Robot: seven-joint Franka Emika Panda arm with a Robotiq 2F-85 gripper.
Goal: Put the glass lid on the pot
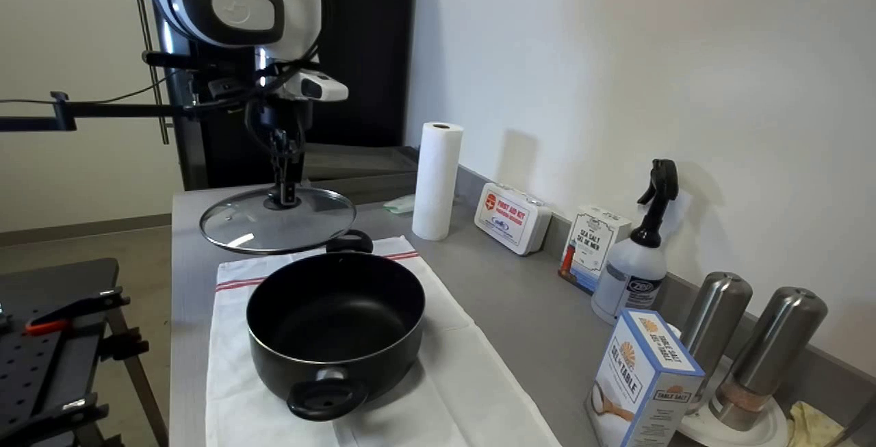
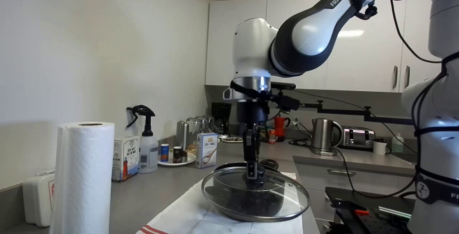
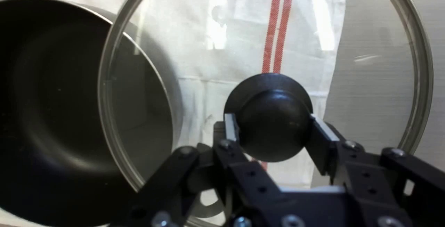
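Note:
The glass lid (image 1: 308,224) is a clear disc with a metal rim and black knob. My gripper (image 1: 284,200) is shut on its knob, clearest in the wrist view (image 3: 273,126). The lid hangs in the air beyond the pot's far handle in that exterior view. The pot (image 1: 335,358) is black, upright and uncovered on a white towel. In an exterior view the lid (image 2: 258,200) is in front of the pot (image 2: 229,165), which shows partly through the glass. In the wrist view the pot (image 3: 62,98) is at left, its rim partly under the lid's edge.
The white towel (image 1: 452,378) with red stripes lies under the pot. A paper towel roll (image 1: 438,180), first aid kit (image 1: 512,218), sea salt box (image 1: 594,245), spray bottle (image 1: 629,269), table salt box (image 1: 643,378) and two steel mills (image 1: 770,351) stand along the wall.

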